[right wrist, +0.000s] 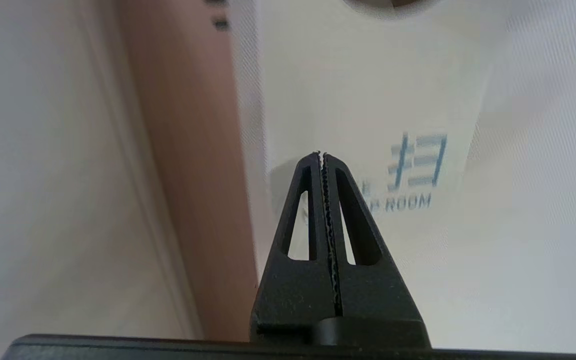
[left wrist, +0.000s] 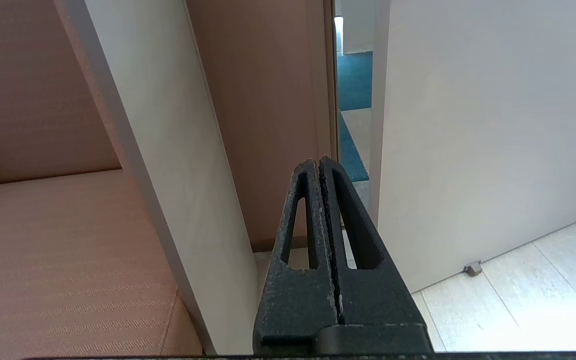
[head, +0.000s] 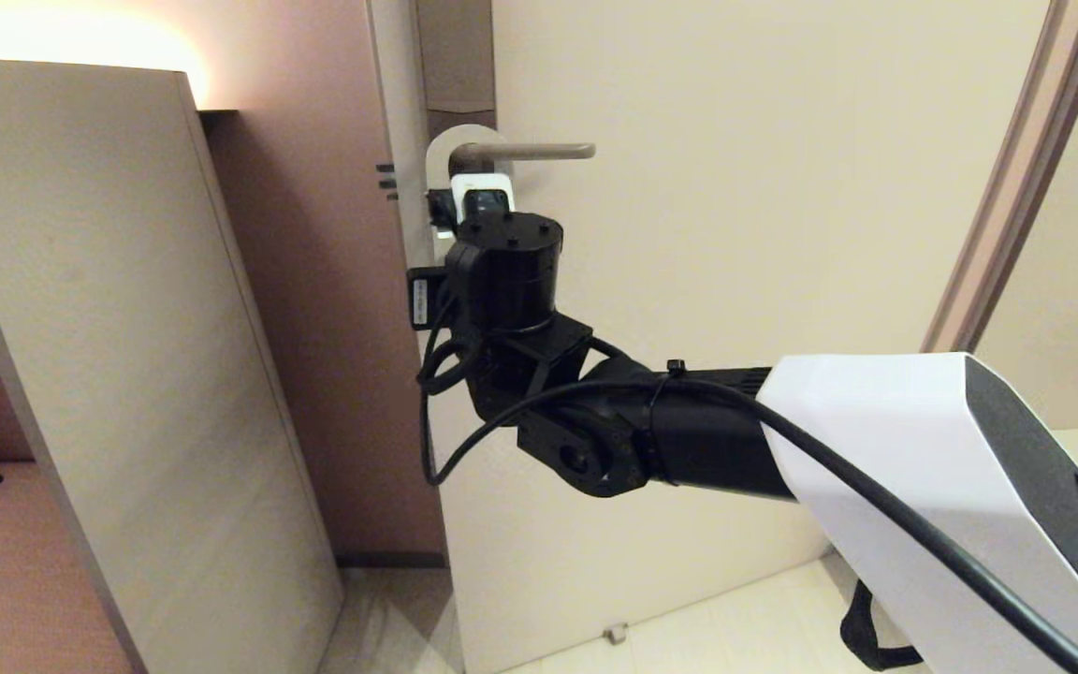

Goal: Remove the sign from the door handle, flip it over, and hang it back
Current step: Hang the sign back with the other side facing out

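The sign (head: 439,146) hangs on the door handle (head: 539,151), a slim metal lever. Only the sign's white top arc shows in the head view; my right wrist hides the rest. In the right wrist view the sign's white face (right wrist: 368,100) fills the middle of the frame, with blue characters and "ROOM" readable. My right gripper (right wrist: 321,156) is shut with nothing between its jaws. Its tips sit just before the sign's lower left part and cast a shadow on it. My left gripper (left wrist: 318,162) is shut and empty, low down, facing the gap beside the door.
The cream door (head: 735,234) stands ajar, with the handle plate (head: 458,56) near its left edge. A tall beige partition (head: 127,328) stands to the left and a brown wall behind it. A small door stop (head: 614,634) sits on the pale floor.
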You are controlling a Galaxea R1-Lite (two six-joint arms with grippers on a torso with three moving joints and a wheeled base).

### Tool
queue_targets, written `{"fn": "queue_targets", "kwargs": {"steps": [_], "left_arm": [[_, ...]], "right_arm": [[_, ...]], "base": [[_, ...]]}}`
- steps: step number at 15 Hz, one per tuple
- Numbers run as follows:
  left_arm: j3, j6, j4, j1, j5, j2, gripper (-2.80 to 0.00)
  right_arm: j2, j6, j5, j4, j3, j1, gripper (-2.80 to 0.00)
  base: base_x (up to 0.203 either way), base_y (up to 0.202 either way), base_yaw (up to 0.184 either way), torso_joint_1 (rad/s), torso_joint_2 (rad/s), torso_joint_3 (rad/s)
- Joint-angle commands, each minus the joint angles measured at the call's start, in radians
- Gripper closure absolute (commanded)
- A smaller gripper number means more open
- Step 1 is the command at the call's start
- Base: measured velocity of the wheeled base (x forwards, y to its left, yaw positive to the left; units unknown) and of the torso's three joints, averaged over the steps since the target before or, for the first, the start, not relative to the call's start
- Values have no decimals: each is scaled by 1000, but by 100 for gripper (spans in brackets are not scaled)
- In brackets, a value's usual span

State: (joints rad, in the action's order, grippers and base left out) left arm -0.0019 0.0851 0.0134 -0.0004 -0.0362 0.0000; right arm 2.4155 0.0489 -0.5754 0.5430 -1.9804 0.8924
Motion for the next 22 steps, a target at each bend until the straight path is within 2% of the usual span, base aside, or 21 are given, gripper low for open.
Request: {"fn": "queue_targets", "kwargs": {"steps": [1, 11, 16, 18, 22], "left_arm": [[0, 1, 0, 0, 0, 0, 0], [0, 1, 0, 0, 0, 0, 0], [0, 1, 0, 0, -1, 0, 0], [0, 1, 0, -1, 1, 0, 0], [0, 1, 0, -1, -1, 0, 0]], "right_arm": [[23, 2, -20, 3, 0, 8, 0], [59, -4, -15, 2, 0, 0, 0], [9, -7, -19, -10, 10, 0, 0], [-50, -9, -20, -50, 58, 0, 0], [-246, -7, -18, -188, 289, -16, 0]], "base": [[0, 0, 0, 0, 0, 0], [0, 0, 0, 0, 0, 0], [0, 0, 0, 0, 0, 0], [0, 0, 0, 0, 0, 0], [0, 0, 0, 0, 0, 0]]}}
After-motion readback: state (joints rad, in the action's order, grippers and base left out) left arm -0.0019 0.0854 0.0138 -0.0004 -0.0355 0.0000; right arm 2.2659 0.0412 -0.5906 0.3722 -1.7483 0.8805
